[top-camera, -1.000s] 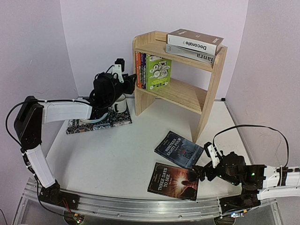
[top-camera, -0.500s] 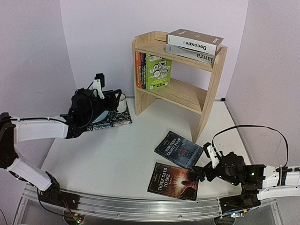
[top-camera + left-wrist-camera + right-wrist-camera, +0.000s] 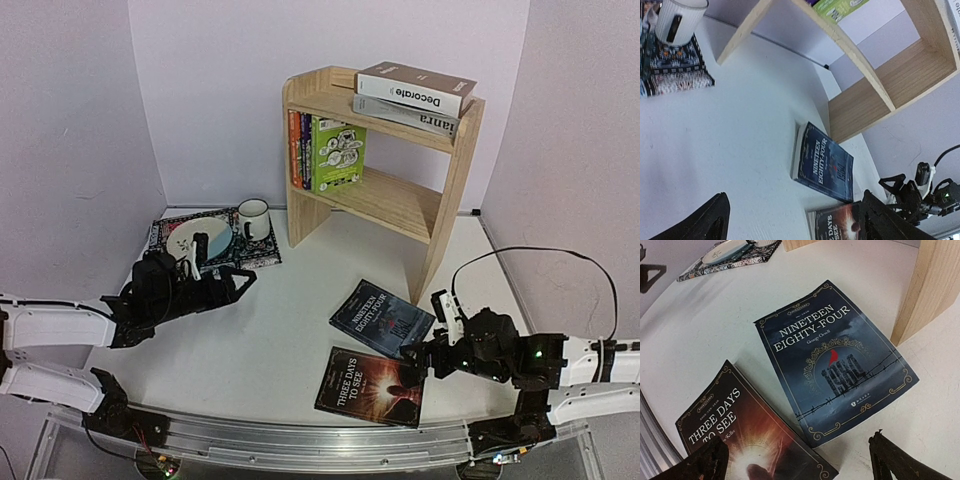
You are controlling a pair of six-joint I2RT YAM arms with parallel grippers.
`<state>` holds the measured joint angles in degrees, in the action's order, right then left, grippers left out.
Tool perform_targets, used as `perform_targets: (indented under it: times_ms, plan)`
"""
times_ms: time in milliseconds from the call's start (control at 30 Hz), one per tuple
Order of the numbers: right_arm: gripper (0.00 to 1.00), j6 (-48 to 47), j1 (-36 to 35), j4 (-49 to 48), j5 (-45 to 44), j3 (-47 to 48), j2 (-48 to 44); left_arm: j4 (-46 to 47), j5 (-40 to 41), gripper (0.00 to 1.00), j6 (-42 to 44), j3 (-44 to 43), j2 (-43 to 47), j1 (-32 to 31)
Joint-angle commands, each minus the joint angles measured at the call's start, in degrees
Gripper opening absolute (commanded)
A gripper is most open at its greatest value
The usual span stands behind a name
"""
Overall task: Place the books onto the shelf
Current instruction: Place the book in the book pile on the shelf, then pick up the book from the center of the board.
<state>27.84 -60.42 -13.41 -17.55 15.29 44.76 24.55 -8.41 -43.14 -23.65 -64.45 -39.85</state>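
Bright, even, diffuse overhead light. Soft faint shadows on white worktop (image 3: 260,340) beneath shelf (image 3: 452,190). Top view bows at 6 o'clock edge. Wrist views sharp, steeply tilted.

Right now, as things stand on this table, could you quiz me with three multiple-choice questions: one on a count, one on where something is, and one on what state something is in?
1. How many books lie flat on the table?
A. one
B. two
C. five

2. Where is the book titled Decorate?
A. lying on top of the shelf
B. flat on the table
C. held by an arm

3. How is the right gripper?
A. shut on a book
B. shut, empty
C. open, empty

Answers:
1 B: only Nineteen Eighty-Four and Three Days to See lie on the table.
2 A: it rests on a grey book on the shelf's top board.
3 C: its wrist view shows both fingers spread wide, with nothing gripped between them.
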Motion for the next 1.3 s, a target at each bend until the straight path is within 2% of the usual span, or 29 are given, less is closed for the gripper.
perform_targets:
  times_ms: [0, 133, 333, 467, 600, 867, 1067, 1267]
  plan:
    - [0.98, 12.16, -0.23, 13.37, 0.40, 6.66, 3.60, 0.32, -8.07, 0.99, -8.60, 0.25, -4.87, -2.82]
    - [0.98, 17.24, -0.23, 18.61, 5.04, 8.70, 6.66, 0.28, -12.08, 1.00, -9.63, -2.27, -10.67, -7.97]
    - [0.96, 25.68, -0.31, 25.15, 10.14, 8.13, 7.40, 0.24, -16.70, 0.99, -8.87, -3.99, -14.56, -12.95]
    - [0.92, 28.50, -0.31, 25.44, 14.16, 6.35, 8.50, 0.25, -19.14, 0.92, -9.56, -4.10, -16.60, -14.70]
    - [0.87, 30.10, -0.31, 25.30, 14.76, 5.78, 8.64, 0.24, -19.45, 0.89, -9.86, -4.76, -18.53, -16.32]
    - [0.77, 34.70, -0.73, 15.34, 20.27, 2.57, 13.80, 0.17, -14.82, 0.88, -11.15, -2.74, -16.55, -16.67]
    - [0.76, 37.96, -2.96, 9.84, 18.62, 2.44, 16.79, -0.11, -13.55, 0.89, -12.07, -1.05, -14.34, -16.66]
    - [0.75, 37.90, -3.71, 6.52, 17.59, 3.82, 19.75, -0.29, -15.68, 0.88, -12.15, -2.97, -18.71, -16.66]
